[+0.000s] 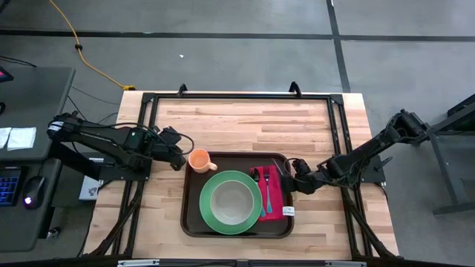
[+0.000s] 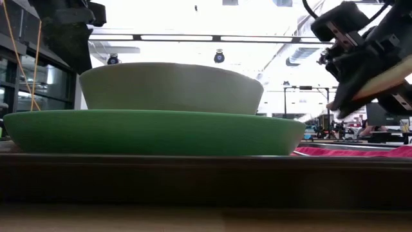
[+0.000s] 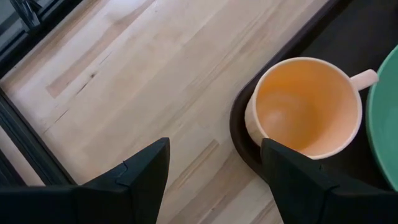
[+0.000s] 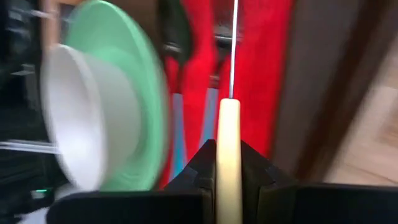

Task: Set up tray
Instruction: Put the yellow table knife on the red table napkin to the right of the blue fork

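Left gripper [image 1: 180,150] spread wide, empty, beside orange cup [image 1: 198,159] at tray's [image 1: 191,226] left rim. Tray mid-table, holding green plate [image 1: 230,216], bowl [image 1: 231,199]. Right gripper [image 1: 286,175] clamped on cream-handled knife [image 4: 229,158], over red napkin [image 1: 276,200]. White tag [image 1: 288,211] unreadable.

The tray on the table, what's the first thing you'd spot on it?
The big green plate with a pale bowl in it, filling the middle of the dark brown tray. An orange cup stands in the tray's far left corner, the open left gripper beside it. Over the red napkin on the right, the right gripper is shut on a cream-handled knife.
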